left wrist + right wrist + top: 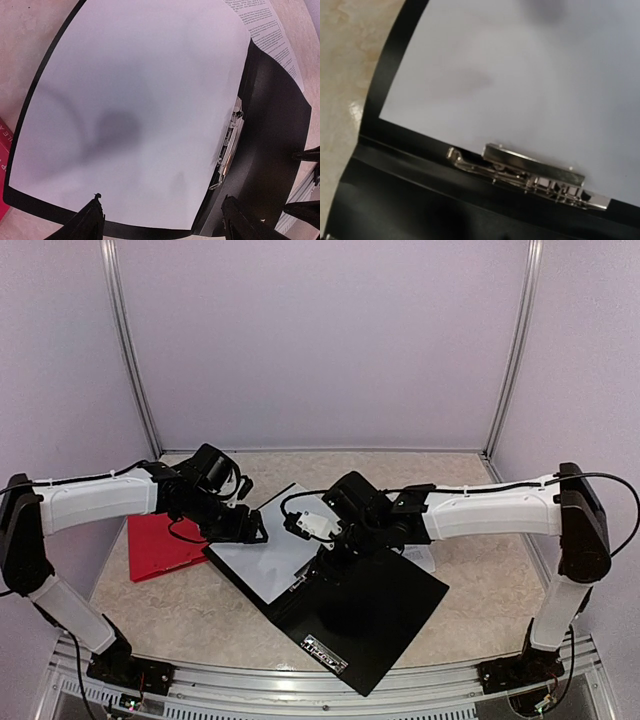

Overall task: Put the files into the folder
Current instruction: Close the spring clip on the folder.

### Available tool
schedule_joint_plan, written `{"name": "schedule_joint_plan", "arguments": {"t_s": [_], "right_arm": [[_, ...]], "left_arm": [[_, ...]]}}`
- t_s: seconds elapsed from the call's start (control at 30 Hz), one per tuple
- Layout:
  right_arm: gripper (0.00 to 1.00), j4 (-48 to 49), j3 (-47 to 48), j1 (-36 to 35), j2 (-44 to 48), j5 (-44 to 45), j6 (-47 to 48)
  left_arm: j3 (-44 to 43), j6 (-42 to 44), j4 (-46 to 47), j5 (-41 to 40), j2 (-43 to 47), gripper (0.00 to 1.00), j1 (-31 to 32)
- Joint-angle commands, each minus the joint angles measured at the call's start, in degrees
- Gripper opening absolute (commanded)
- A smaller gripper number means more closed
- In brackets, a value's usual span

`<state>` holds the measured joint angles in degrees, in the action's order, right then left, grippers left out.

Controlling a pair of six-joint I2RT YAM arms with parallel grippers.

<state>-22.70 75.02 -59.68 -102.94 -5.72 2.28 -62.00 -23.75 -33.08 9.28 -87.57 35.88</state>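
While the black folder (365, 615) lies open on the beige surface (170, 615), a blank white sheet (140, 110) rests flat on its left half, reaching the metal clip (530, 172) at the spine. The left hand (162, 222) hovers over that sheet, fingers apart. The right hand (338, 535) hangs above the clip (finger spacing: part open). Beyond, a printed sheet (270, 35) shows at the folder's far edge, and a red folder (160, 545) lies left.

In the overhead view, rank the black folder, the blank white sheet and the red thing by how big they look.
1. Black folder
2. Blank white sheet
3. Red item
The last two look close, and the arms hide part of each, so their order is unsure.
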Motion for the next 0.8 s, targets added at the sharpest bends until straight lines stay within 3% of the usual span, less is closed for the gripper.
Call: {"name": "schedule_joint_plan", "arguments": {"t_s": [0.0, 0.77], "right_arm": [[0.6, -1.3, 2.0, -0.3, -2.7, 0.0, -0.1], [0.6, -2.8, 5.6, -0.9, -6.8, -1.0, 0.4]], "left_arm": [[2.7, -5.0, 3.3, 5.7, 0.4, 0.78, -1.6], [4.9, -4.2, 5.9, 11.0, -9.8, 0.79, -5.2]]}}
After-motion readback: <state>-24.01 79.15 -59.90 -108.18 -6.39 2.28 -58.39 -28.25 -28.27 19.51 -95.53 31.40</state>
